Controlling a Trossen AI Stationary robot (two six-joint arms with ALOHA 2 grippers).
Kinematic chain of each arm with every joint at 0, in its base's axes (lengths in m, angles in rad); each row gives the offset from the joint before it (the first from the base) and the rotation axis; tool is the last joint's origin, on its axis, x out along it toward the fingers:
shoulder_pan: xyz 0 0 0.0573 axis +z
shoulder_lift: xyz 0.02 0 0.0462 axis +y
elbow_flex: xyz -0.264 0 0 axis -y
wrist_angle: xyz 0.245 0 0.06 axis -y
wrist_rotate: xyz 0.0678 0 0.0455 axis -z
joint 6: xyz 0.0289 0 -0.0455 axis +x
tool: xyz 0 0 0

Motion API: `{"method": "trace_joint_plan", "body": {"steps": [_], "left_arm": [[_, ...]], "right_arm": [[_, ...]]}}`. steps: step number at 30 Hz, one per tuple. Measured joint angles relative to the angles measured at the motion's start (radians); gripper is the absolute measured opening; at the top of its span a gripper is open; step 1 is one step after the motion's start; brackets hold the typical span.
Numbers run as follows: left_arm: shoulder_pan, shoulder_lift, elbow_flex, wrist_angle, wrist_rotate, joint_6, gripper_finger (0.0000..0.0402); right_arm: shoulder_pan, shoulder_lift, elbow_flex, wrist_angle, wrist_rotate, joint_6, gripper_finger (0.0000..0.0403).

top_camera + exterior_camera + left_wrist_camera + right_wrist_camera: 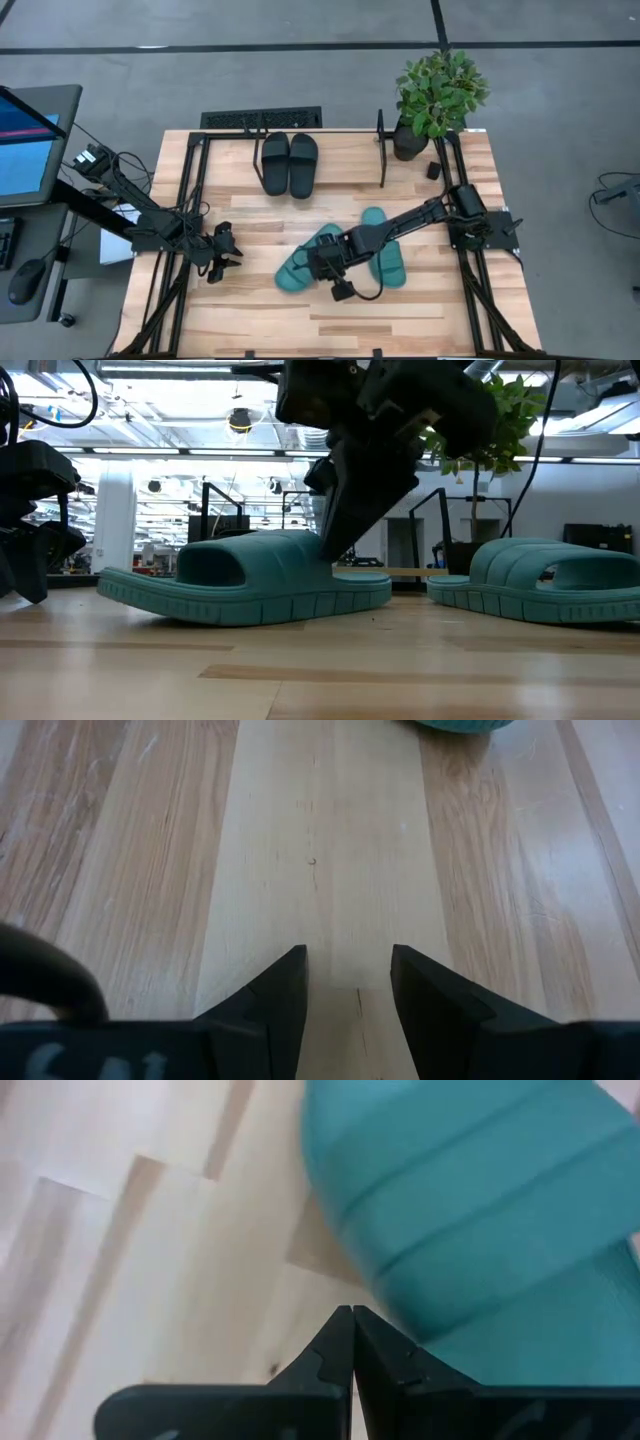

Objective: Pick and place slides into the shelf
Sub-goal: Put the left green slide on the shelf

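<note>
Right claw (pixel 330 262) is sitting with fingers pressed together, pinching nothing, right at the near teal slide (pixel 308 259), at the strap's edge in the low view; wrist view is showing the closed tips just off the teal ribbing, touching or not I cannot tell. That slide is lying flat on the counter (pixel 420 310), long axis running diagonally from front-left toward back-right, with the claw over its middle. Second teal slide (pixel 382 248) is lying just beside it on the right, partly under the right arm, long axis roughly front to back. Two black slides (pixel 290 163) are already sitting side by side in the shelf (pixel 383 150) at the back edge, with free room on the shelf to their right, so the teal pair probably goes there. Left claw (pixel 226 252) is waiting with fingers spread over bare wood at the left, near the teal slide's toe end but clearly farther than the right one. Right arm is nearer, so it likely needs to open before gripping. Counter is pale wood planks; potted plant (pixel 438 95) at the back right corner, monitor (pixel 25 145) off to the left, open workshop room behind.
</note>
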Motion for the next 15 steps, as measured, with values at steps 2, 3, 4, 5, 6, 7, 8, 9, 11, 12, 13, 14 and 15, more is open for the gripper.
{"method": "trace_joint_plan", "body": {"steps": [2,3,4,5,6,7,8,9,11,12,13,14,15], "left_arm": [[0.000,0.000,0.000,0.000,0.000,0.000,0.0135],[0.000,0.000,0.000,0.000,0.000,0.000,0.0135],[0.000,0.000,0.000,0.000,0.000,0.000,0.0135],[0.000,0.000,0.000,0.000,0.000,0.000,0.0135],[0.000,0.000,0.000,0.000,0.000,0.000,0.0135],[0.000,0.000,0.000,0.000,0.000,0.000,0.0135],[0.000,0.000,0.000,0.000,0.000,0.000,0.0135],[0.000,0.000,0.000,0.000,0.000,0.000,0.0135],[0.000,0.000,0.000,0.000,0.000,0.000,0.0135],[0.000,0.000,0.000,0.000,0.000,0.000,0.0135],[0.000,0.000,0.000,0.000,0.000,0.000,0.0135],[0.000,0.000,0.000,0.000,0.000,0.000,0.0135],[0.000,0.000,0.000,0.000,0.000,0.000,0.0135]], "right_arm": [[-0.009,0.000,0.000,-0.021,0.025,0.000,0.0000],[-0.016,0.000,0.000,-0.039,0.033,-0.001,0.0000],[-0.024,0.000,0.000,-0.057,0.038,-0.002,0.0000],[-0.032,0.000,0.000,-0.078,0.050,-0.005,0.0000],[-0.041,0.000,0.000,-0.097,0.056,-0.008,0.0000],[-0.050,0.000,0.000,-0.112,0.060,-0.008,0.0000],[-0.058,0.000,0.000,-0.124,0.068,-0.009,0.0000],[-0.065,0.000,0.000,-0.130,0.077,-0.014,0.0000],[-0.078,0.000,0.000,-0.128,0.079,-0.038,0.0000],[-0.084,0.000,0.000,-0.121,0.078,-0.046,0.0000],[-0.088,0.000,0.000,-0.109,0.075,-0.050,0.0000],[-0.090,0.000,0.000,-0.098,0.071,-0.049,0.0000],[-0.090,0.000,0.000,-0.088,0.065,-0.047,0.0000]]}}
